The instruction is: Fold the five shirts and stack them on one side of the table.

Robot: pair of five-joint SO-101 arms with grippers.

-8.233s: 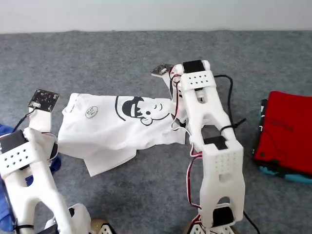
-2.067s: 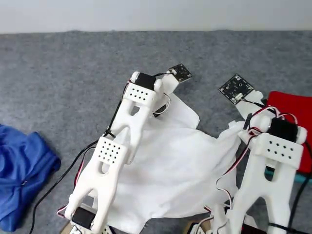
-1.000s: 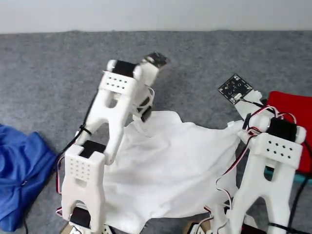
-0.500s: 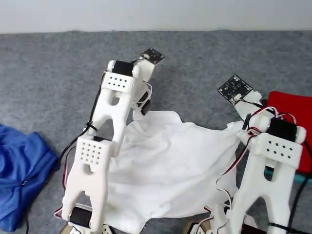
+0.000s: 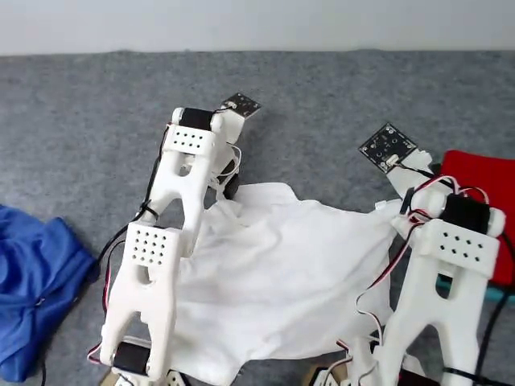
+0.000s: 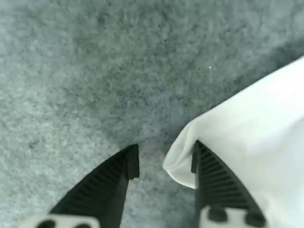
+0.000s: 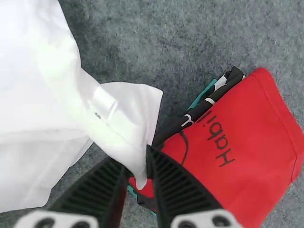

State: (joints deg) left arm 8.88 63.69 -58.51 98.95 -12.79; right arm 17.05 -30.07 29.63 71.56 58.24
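A white shirt [image 5: 282, 273] lies spread, plain side up, between the two arms. My left gripper [image 6: 164, 159] is open low over the grey carpet at the shirt's far left corner [image 6: 183, 164], which lies between its fingers [image 6: 114, 178], close against one of them. In the high view the left gripper [image 5: 228, 178] sits at that corner. My right gripper [image 7: 137, 166] is shut on the white shirt's right edge [image 7: 118, 118], beside the folded red shirt [image 7: 237, 142]. From above, the right gripper [image 5: 396, 207] is at the shirt's right edge.
The red shirt [image 5: 476, 213] tops a folded stack at the table's right side, with black and teal cloth [image 7: 209, 97] under it. A crumpled blue shirt [image 5: 32, 285] lies at the left edge. Bare grey carpet [image 5: 338, 96] stretches behind the arms.
The white shirt has gone from print side up at the left to plain side up in the middle. In the last second the left arm shifted slightly at the far corner; the right arm stayed still.
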